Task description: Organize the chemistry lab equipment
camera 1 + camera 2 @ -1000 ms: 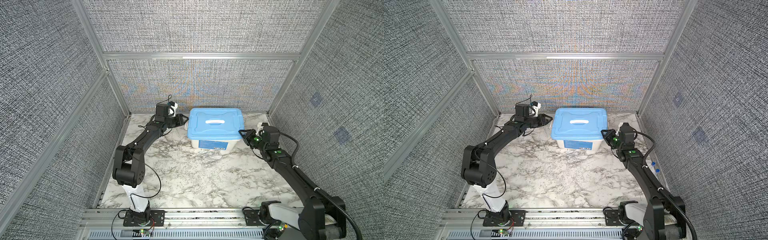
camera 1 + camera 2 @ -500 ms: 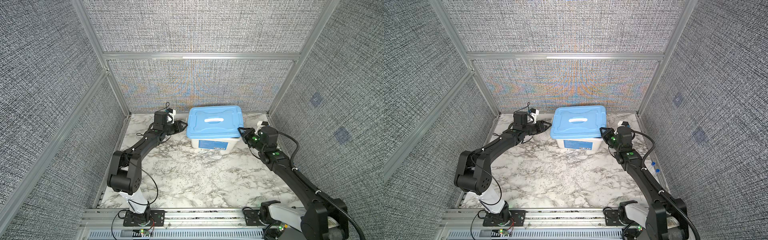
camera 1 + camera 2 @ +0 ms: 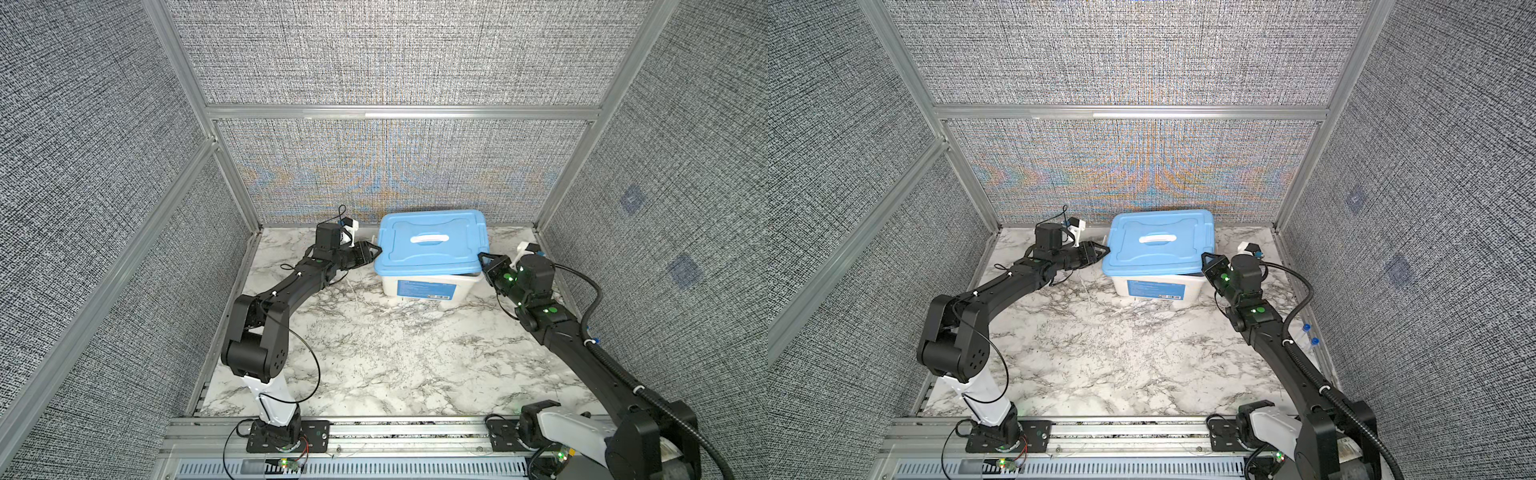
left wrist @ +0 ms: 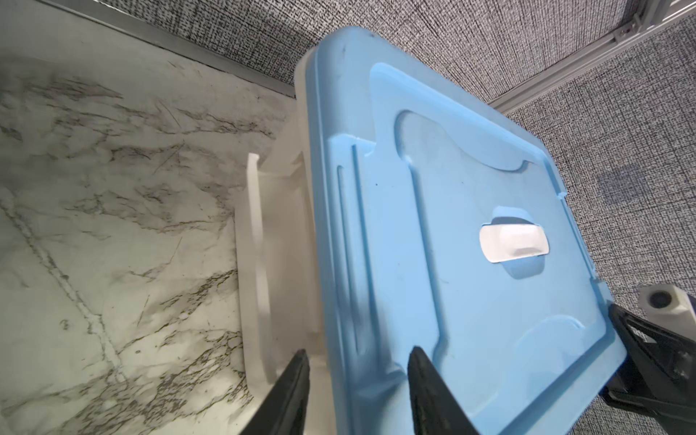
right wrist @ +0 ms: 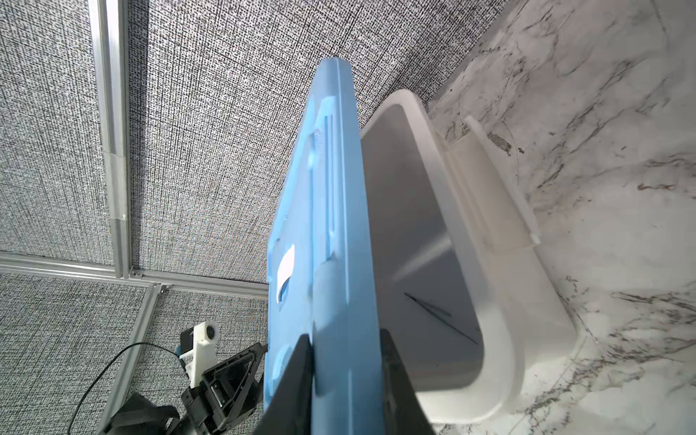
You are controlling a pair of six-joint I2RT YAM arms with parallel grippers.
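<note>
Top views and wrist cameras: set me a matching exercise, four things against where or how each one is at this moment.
Things:
1. blue lid
2. white tub
3. capped tubes
4. right gripper

States:
A. lying by the right wall
B. shut on the lid's edge
C. standing on the marble table, label facing front
D. held clear of the tub's rim at one end

Pairs: 1-D, 2-C, 3-A, 4-B
</note>
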